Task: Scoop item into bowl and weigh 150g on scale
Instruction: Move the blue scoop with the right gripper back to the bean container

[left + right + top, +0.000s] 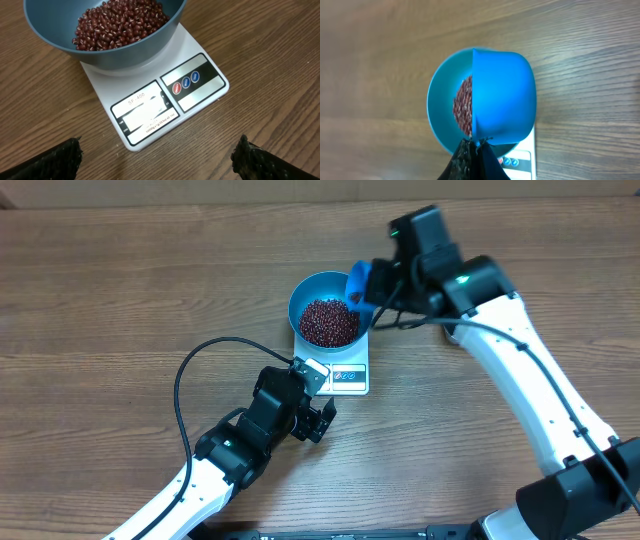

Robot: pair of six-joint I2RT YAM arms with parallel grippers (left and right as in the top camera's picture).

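The bowl (312,288) stands on the scale (352,377), near the middle of the counter (120,270), and the beans (328,322) lie in it as a loose heap that covers its bottom. The right jaws are closed on the handle of the small blue scoop (358,283). In the right wrist view the scoop (502,95) hangs directly over one half of the bowl (440,95), its back to the camera, so only a strip of beans (464,107) shows beside it. From overhead it is tilted at the rim on the right arm's side, with its mouth turned toward the heap and its handle pointing back to the jaws. So anything that leaves the scoop should fall inside the rim, not on the counter. I cannot tell if beans remain in it.

The left jaws are wide open and hold nothing. They wait low, just before the scale's display edge (145,112), apart from it. The display is washed out there, so the weight cannot be read. The right arm is the one placed to act.
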